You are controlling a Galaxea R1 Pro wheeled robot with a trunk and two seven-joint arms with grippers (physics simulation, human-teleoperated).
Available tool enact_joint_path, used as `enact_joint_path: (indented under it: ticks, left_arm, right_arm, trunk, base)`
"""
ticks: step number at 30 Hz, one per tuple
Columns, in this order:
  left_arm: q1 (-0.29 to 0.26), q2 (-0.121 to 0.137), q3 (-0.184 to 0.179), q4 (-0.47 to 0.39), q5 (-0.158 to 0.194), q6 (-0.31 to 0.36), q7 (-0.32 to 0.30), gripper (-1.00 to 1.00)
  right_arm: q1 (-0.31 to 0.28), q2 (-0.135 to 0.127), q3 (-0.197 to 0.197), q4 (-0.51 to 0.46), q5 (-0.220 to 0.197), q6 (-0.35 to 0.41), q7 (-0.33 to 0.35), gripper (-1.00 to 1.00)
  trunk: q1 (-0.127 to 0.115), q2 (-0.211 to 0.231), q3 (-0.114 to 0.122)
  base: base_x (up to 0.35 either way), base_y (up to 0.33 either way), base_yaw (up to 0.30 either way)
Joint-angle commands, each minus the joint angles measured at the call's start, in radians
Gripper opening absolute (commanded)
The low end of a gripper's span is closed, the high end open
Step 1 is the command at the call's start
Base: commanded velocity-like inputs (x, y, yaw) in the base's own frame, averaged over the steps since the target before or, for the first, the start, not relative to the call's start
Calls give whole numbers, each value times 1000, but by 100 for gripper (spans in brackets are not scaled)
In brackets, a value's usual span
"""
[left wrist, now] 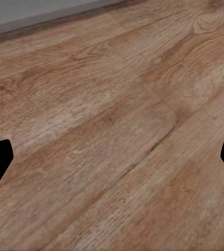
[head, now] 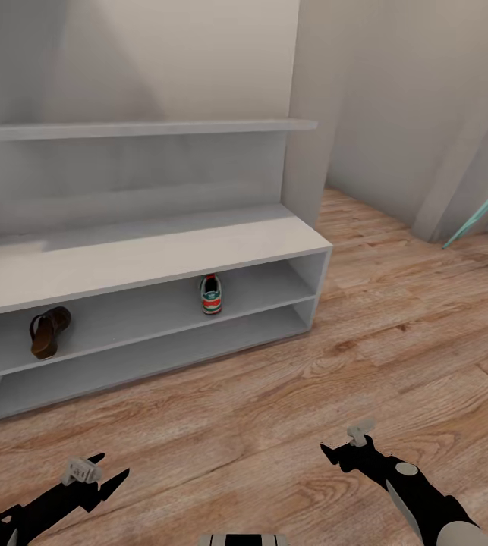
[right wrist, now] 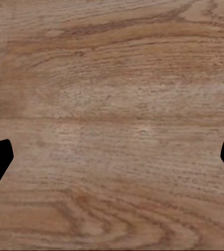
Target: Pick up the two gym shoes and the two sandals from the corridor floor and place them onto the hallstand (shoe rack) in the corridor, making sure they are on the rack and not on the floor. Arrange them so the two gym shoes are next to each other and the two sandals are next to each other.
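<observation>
Hovering with both sets of jaws spread wide and empty: the black left gripper [head: 99, 476] and black right gripper [head: 347, 446] hang low over the light brown wood-grain plank floor [head: 289, 409], well in front of the light grey hallstand with its wide bench top and two open shelf rows [head: 160, 254]. Both wrist views show bare planks between the fingertips.

On the hallstand's upper shelf row: one dark reddish-brown leather sandal [head: 48, 331] toward its left end, one white gym shoe with teal-red heel [head: 211, 293] right of centre, well apart. The second shoe and second sandal aren't visible here.

Handling, my read: both are light. Sandal is floppy, so pinch the wide strap. Sneaker is stiffer; grip across the heel collar.
</observation>
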Motion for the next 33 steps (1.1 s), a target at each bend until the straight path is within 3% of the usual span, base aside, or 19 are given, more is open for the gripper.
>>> enact_joint_path:
  ticks: [1,5,24,33]
  left_arm:
    - [0,0,4,0,-5,-7,-6,100]
    - [0,0,10,-1,-4,-4,-21,100]
    - [0,0,17,-1,-5,-1,-30,100]
    - [0,-1,17,1,-6,-2,-24,100]
  right_arm:
    - [2,1,3,6,6,-7,-1,100]
    - [10,4,3,29,3,-9,-1,100]
    - [14,4,1,68,4,-12,-1,100]
    - [19,2,1,102,5,-22,-1,100]
  trunk:
    - [0,0,-1]
    - [0,0,-1]
    - [-9,4,73]
    - [-43,67,108]
  base:
    - [0,0,0]
    - [0,0,0]
    - [0,0,-1]
    - [0,0,-94]
